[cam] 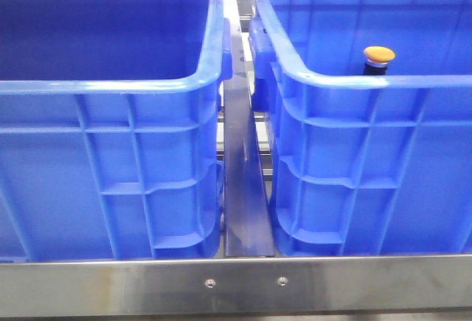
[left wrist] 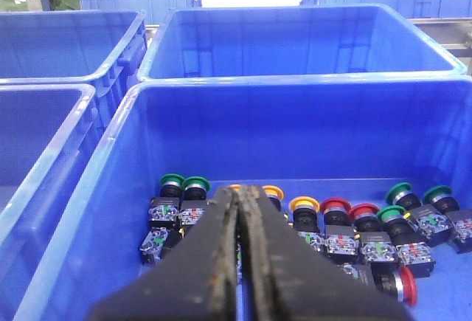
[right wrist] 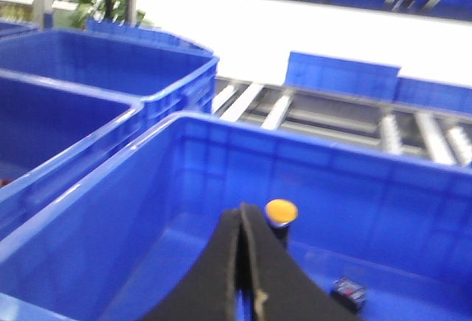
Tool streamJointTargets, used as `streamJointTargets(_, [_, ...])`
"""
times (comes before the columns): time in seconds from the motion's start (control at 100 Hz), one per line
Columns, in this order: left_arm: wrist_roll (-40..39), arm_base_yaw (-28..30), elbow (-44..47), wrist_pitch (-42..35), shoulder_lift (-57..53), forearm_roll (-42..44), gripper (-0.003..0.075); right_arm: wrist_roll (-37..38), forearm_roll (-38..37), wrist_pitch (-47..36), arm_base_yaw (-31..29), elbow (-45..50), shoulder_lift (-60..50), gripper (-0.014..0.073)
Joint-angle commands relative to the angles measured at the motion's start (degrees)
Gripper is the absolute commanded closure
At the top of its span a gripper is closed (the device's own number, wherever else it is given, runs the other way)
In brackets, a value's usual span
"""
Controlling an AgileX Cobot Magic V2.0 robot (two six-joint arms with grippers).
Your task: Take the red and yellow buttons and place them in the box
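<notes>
1. Evidently, a pick step is judged to be in hand: the left claw is seen closed above a supply crate in which green, yellow and red buttons are laid in rows, and nothing is held between its fingers.
2. A yellow button and a red button are found side by side in the far row, just beyond the claw's tips; a second red-capped one lies tipped over nearer the crate's side wall.
3. The next move is judged to call for the left claw to be opened, lined up over one cap and lowered without the neighbouring buttons being knocked.
4. The right claw is likewise seen closed and empty, outside the box.
5. One orange-yellow button is already stood upright in that box, past the claw's tips, near a small loose part; from the front it shows over the rim of the right-hand crate.
</notes>
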Motion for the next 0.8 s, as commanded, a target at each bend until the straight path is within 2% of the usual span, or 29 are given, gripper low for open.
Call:
streamJointTargets(0.0, [-0.71, 0.11, -0.46, -5.03, -0.09, 0.25, 0.0741, -0.55, 1.79, -3.26, 0.3, -0.52, -2.86, 0.0696])
streamJointTargets(0.16, [-0.71, 0.11, -0.21, -5.17, -0.09, 0.63, 0.0741, -0.55, 1.84, -3.93, 0.3, -0.34, -5.91, 0.0696])
streamJointTargets(0.79, [-0.71, 0.11, -0.21, -5.17, -0.09, 0.63, 0.0741, -0.55, 1.84, -3.74, 0.3, -0.34, -5.91, 0.0696])
